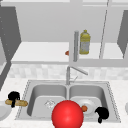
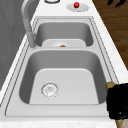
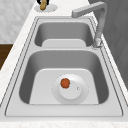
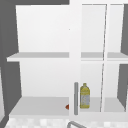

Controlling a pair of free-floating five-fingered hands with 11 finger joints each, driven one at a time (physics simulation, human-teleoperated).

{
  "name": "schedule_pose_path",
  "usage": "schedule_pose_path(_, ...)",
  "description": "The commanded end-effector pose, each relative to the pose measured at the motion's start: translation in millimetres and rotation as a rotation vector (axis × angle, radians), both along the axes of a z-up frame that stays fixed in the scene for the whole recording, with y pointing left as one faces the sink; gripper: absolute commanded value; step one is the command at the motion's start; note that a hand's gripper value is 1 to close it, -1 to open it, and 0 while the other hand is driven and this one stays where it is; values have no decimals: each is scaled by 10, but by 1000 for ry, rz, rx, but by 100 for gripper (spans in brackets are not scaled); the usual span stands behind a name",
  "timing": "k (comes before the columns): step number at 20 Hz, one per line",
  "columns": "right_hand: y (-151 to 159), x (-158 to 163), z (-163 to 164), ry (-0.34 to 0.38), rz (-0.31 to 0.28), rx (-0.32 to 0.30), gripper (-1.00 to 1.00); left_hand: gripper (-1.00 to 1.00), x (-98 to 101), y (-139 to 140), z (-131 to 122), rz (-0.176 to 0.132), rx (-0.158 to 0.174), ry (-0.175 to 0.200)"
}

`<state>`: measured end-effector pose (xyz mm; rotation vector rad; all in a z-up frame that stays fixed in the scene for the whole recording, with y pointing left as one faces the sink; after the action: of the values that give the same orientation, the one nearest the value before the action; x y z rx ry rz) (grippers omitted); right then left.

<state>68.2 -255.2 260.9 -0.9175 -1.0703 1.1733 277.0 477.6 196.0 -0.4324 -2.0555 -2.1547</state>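
My left hand (image 1: 13, 96) hangs over the counter left of the sink, shut on a brown bread loaf (image 1: 22, 102) above a white plate (image 1: 3, 112). From the left side, this hand (image 2: 117, 103) and the loaf (image 2: 110, 86) are at the near right corner. From the right side, they are at the far end: hand (image 3: 40, 1), loaf (image 3: 43, 5), plate (image 3: 51, 8). My right hand (image 1: 102, 113) floats by the front edge of the right basin and holds nothing. From the left side, this hand (image 2: 116, 2) is out over the floor.
A round plate (image 3: 75, 93) with a small orange fruit (image 3: 65, 83) lies in the right basin. A big red ball (image 1: 67, 115) covers the sink's front edge. The faucet (image 1: 68, 75) stands behind the divider. A yellow bottle (image 1: 85, 42) stands on the shelf. Another plate (image 2: 82, 8) on the right counter carries a red thing (image 2: 76, 4).
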Motion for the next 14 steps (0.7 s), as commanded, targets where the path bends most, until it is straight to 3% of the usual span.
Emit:
schedule_pose_path(1,0,0,0,0,0,0,0,100,57,-163,104,-6,2,-29)
schedule_pose_path(14,0,0,0,0,0,0,0,100,422,-982,233,-1,21,-33)
